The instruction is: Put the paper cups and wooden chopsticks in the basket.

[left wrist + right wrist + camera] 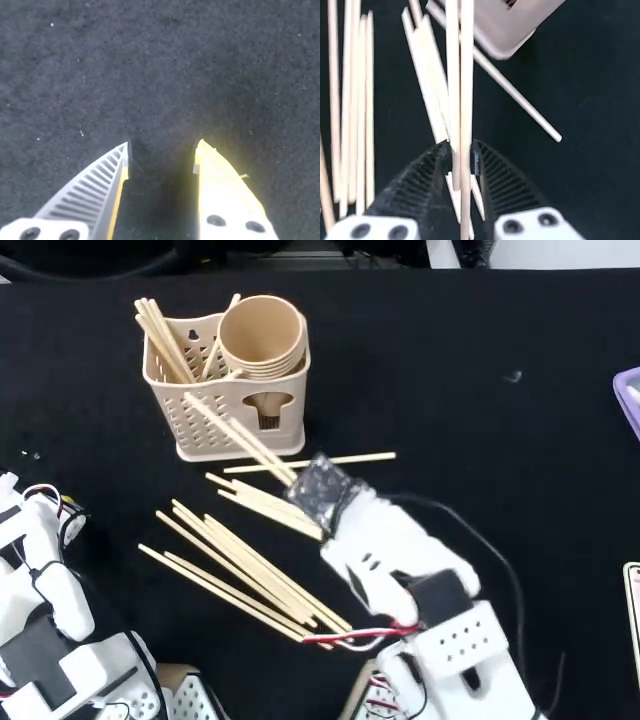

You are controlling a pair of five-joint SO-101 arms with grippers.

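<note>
Right wrist view: the right pincer [461,150] is clenched on two wooden chopsticks [466,75] slanting toward the basket [225,415], which holds stacked paper cups [262,335]. Loose chopsticks [240,570] lie on the bench [480,390]. The left pincer [162,150] hangs released.

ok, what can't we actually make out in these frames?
Cup count: high view, paper cups show as stacked rims; the basket wall hides the rest.
Gripped chopsticks: right wrist view, the right gripper covers part, count unsure.
Loose chopsticks: high view, some tips hidden by the right arm.
Purple object: high view, cut off by the edge.
</note>
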